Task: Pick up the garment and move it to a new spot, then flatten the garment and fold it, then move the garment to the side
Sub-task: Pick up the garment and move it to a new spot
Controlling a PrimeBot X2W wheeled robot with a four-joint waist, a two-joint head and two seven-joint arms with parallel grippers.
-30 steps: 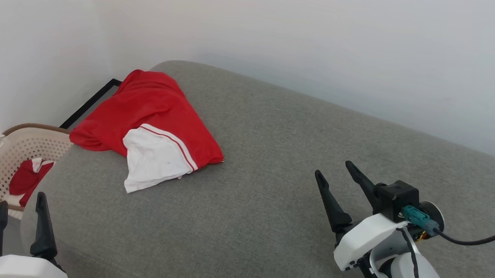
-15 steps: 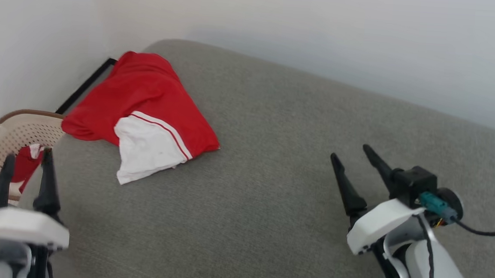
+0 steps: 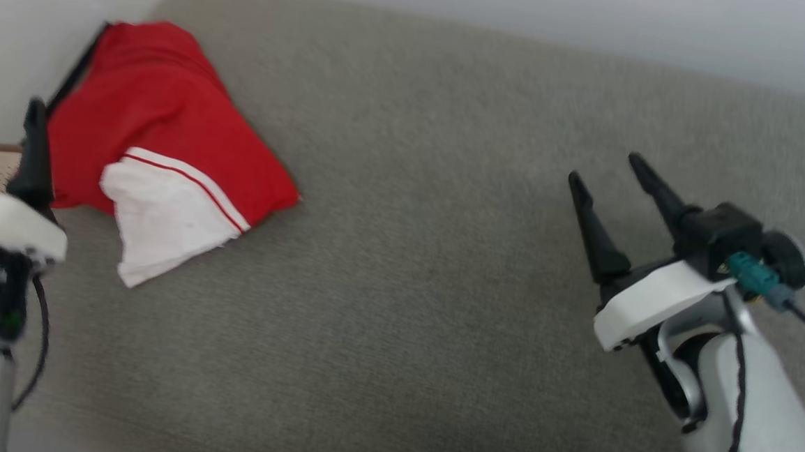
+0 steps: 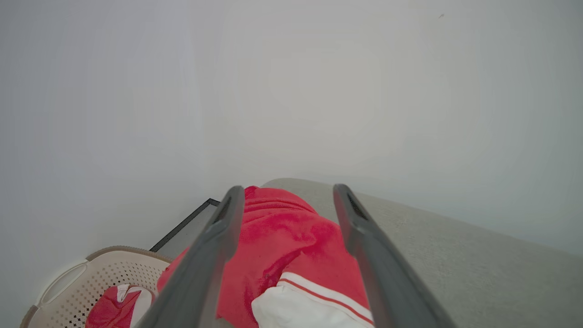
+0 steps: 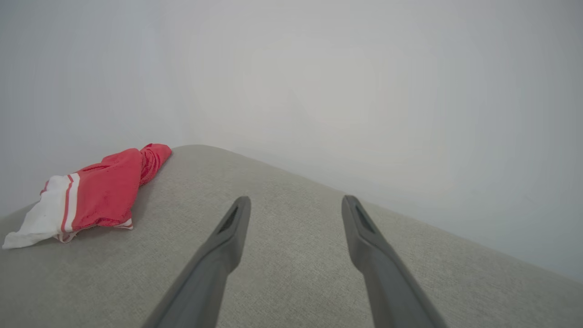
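Note:
The garment (image 3: 163, 134), bright red with a white panel and a thin red stripe, lies bunched at the far left corner of a grey cushioned surface (image 3: 412, 289). My left gripper (image 3: 4, 118) stands open at the left edge, just beside the garment and apart from it. In the left wrist view the garment (image 4: 291, 246) shows between and beyond the spread fingers (image 4: 214, 241). My right gripper (image 3: 605, 165) hovers open over the bare right part of the surface, far from the cloth. From the right wrist view the garment (image 5: 95, 191) lies far off to the left.
A beige perforated basket (image 4: 77, 282) sits on the floor left of the surface, holding another red and white cloth (image 4: 114, 307). A pale wall (image 4: 291, 91) backs the surface closely. A dark strip (image 4: 182, 225) runs along the floor by the wall.
The head camera has tilted down, so the whole scene has shifted up and left. Both arms have risen in the picture, and the left gripper now stands beside the garment.

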